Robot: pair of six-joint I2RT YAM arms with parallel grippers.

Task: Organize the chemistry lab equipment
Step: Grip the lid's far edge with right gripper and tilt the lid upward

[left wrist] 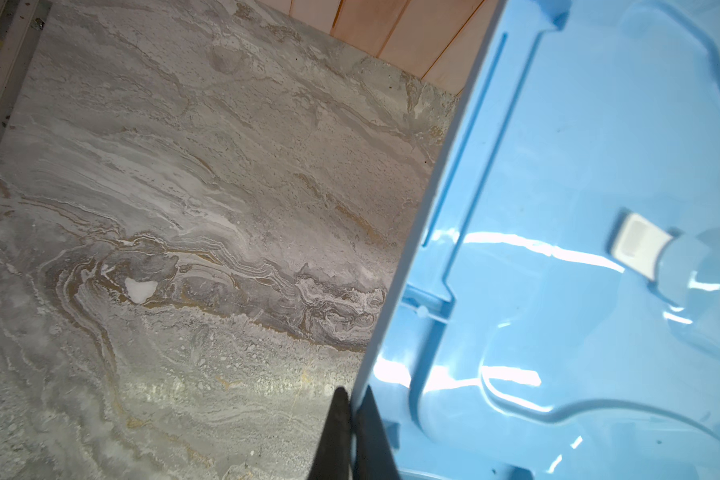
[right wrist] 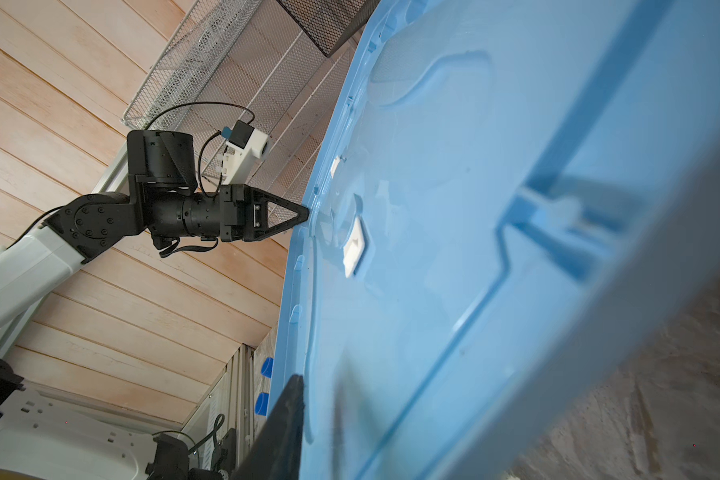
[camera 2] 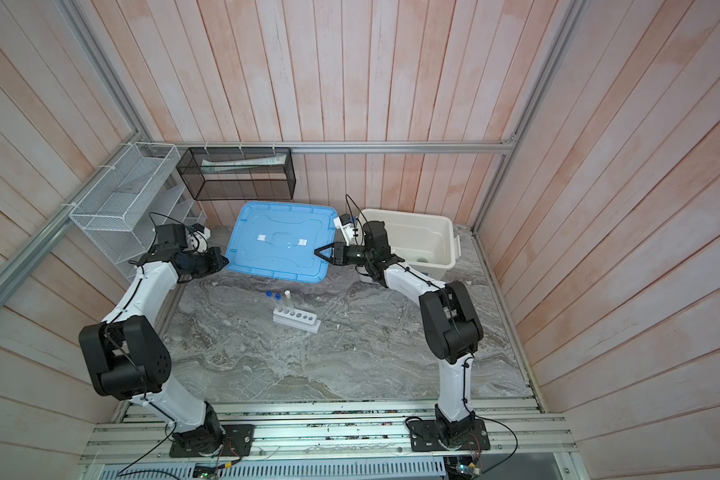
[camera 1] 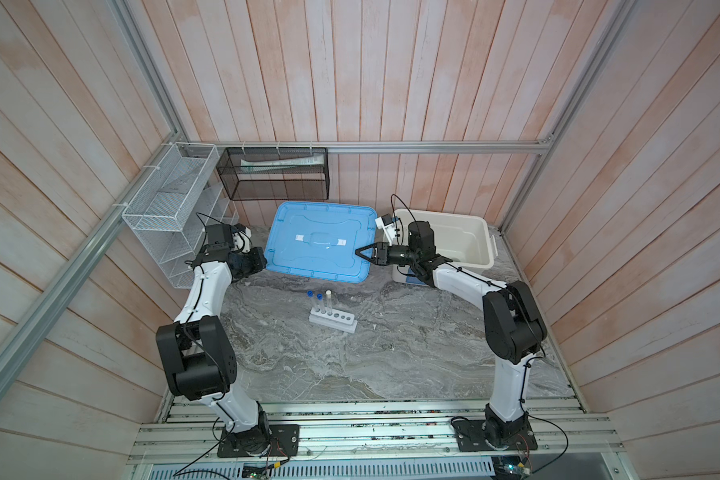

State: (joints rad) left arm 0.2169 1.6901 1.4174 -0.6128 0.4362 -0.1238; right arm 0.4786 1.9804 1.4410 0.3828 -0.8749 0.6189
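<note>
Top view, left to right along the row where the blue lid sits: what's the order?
white wire basket → left gripper → blue lid → right gripper → white bin. Left out: the rack and black mesh basket, which overlap the lid's span.

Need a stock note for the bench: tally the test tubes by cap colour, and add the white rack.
Blue-capped tubes: 2
White-capped tubes: 1
Racks: 1
Total: 4
</note>
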